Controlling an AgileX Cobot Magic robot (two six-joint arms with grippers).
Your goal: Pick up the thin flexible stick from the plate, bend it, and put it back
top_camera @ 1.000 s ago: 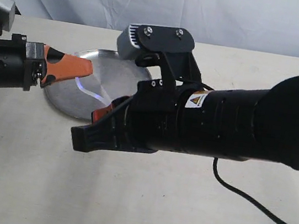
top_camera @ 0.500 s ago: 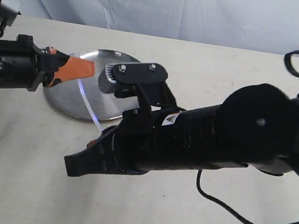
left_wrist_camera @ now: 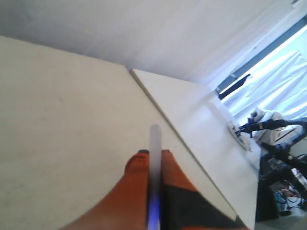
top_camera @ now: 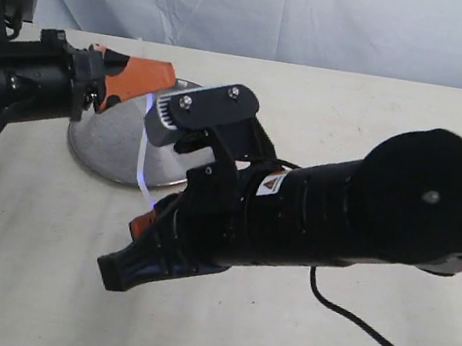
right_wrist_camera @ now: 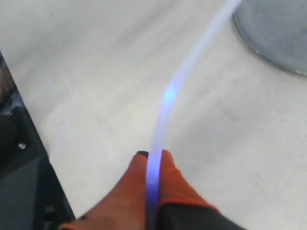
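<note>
The thin flexible stick (top_camera: 140,156) is off the plate (top_camera: 102,142), held at both ends. It runs whitish with a blue glint, gently curved, from my left gripper (top_camera: 167,74) down to my right gripper (top_camera: 142,221). In the left wrist view the orange fingers of the left gripper (left_wrist_camera: 151,154) are shut on the stick (left_wrist_camera: 154,143). In the right wrist view the right gripper (right_wrist_camera: 153,154) is likewise shut on the stick (right_wrist_camera: 175,86), which arcs away toward the plate (right_wrist_camera: 278,33). The right arm hides the plate's right side.
The beige table (top_camera: 26,282) lies under both arms, backed by a white curtain (top_camera: 321,22). A black cable (top_camera: 363,334) trails on the table at the right. The right arm's bulky black body (top_camera: 337,214) crosses the middle.
The left gripper has risen and moved right, and the right gripper has dropped toward the table's front. The stick between them now stands steeper.
</note>
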